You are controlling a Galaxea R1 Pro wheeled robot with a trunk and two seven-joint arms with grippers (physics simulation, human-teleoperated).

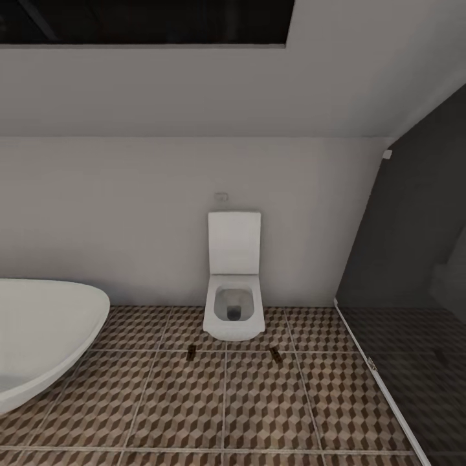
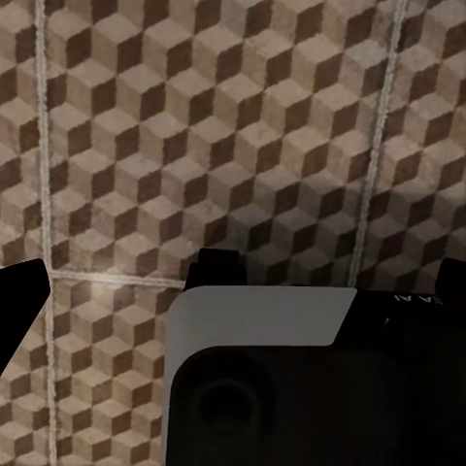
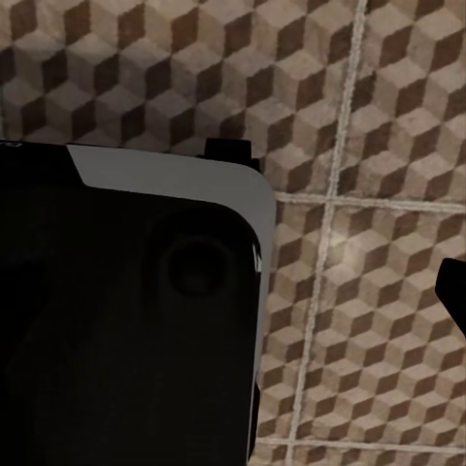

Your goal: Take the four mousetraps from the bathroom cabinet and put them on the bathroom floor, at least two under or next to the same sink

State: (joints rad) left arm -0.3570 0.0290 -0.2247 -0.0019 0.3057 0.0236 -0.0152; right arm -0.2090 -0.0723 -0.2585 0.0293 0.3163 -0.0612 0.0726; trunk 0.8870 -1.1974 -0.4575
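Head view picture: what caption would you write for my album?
Two mousetraps lie on the cube-patterned bathroom floor before a white toilet, bathtub at left.

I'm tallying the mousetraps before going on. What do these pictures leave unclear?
- Head view: two mousetraps lie on the bathroom floor before the toilet; too small for detail.
- Bathtub: cut off by the picture's left edge.
- Behind the dark glass panel: dim, unreadable.
- Wrist views: the dark robot body covers much of the tiles.
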